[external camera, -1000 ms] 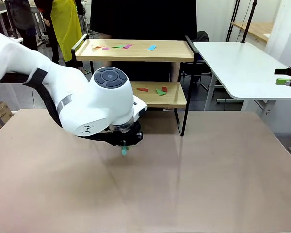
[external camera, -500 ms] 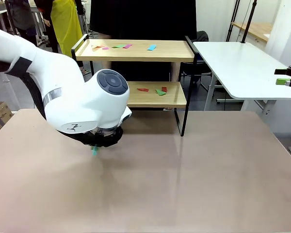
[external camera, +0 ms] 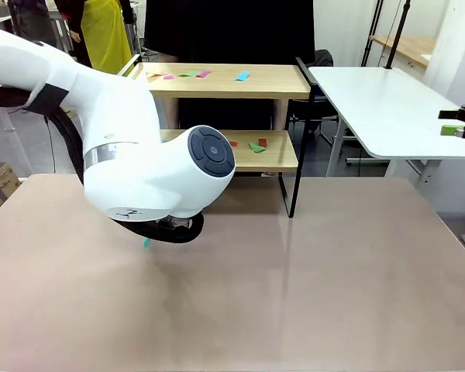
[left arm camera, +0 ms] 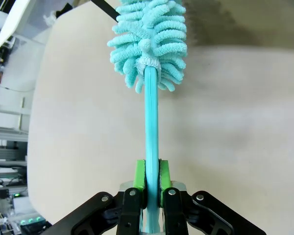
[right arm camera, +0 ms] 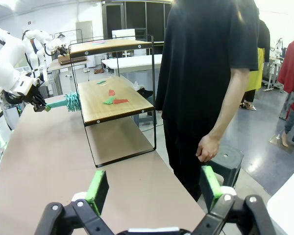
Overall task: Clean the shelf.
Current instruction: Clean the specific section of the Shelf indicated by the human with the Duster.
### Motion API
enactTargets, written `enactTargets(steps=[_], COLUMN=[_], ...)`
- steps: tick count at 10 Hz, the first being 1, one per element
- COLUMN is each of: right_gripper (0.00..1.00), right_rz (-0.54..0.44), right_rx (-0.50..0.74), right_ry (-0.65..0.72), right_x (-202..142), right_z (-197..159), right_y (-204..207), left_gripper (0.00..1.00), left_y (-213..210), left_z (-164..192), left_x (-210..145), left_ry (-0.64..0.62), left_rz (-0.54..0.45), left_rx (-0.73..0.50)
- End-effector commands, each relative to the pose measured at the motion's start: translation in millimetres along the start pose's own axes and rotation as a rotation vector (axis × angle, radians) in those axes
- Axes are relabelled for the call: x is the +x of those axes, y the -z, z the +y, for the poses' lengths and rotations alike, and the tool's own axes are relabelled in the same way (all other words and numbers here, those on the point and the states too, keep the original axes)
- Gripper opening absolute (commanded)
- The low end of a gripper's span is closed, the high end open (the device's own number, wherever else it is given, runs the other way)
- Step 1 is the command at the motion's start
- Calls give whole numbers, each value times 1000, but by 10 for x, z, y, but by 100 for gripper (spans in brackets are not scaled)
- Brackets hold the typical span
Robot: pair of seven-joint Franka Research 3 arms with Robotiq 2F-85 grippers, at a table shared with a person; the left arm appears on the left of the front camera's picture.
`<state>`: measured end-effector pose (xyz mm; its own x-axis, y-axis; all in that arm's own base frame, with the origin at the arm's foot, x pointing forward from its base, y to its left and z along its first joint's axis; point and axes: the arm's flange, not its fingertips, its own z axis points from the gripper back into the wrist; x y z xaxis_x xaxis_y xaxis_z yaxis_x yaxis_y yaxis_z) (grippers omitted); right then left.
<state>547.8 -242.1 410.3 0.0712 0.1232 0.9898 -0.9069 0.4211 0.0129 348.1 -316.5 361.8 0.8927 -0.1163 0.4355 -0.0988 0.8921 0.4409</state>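
shelf (external camera: 283,81) strewn with paper scraps (external camera: 242,76), left gripper (left arm camera: 152,172) clamping teal duster (left arm camera: 149,44)

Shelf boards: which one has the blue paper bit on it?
The top board. The blue scrap lies to the right of its other bits, while the lower board shows red and green scraps.

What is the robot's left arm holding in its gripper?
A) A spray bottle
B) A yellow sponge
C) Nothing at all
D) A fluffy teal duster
D: in the left wrist view, the left gripper is shut on the thin handle of the duster, whose fluffy teal head points away over the table.
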Motion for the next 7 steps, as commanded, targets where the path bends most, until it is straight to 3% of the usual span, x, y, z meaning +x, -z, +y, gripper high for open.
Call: enactTargets(steps=[1, 4, 7], right_gripper=[100, 100, 100], right_rz=[-2, -2, -2], right_rx=[2, 2, 2], right_ry=[-7, -7, -7], right_x=[39, 39, 39], right_z=[12, 12, 12], right_y=[14, 14, 14], left_gripper=[13, 13, 13], left_y=[91, 85, 214], left_z=[66, 36, 424], left_x=[41, 31, -89], left_ry=[-19, -10, 157], left_rz=[20, 16, -89], left_rx=[6, 8, -387])
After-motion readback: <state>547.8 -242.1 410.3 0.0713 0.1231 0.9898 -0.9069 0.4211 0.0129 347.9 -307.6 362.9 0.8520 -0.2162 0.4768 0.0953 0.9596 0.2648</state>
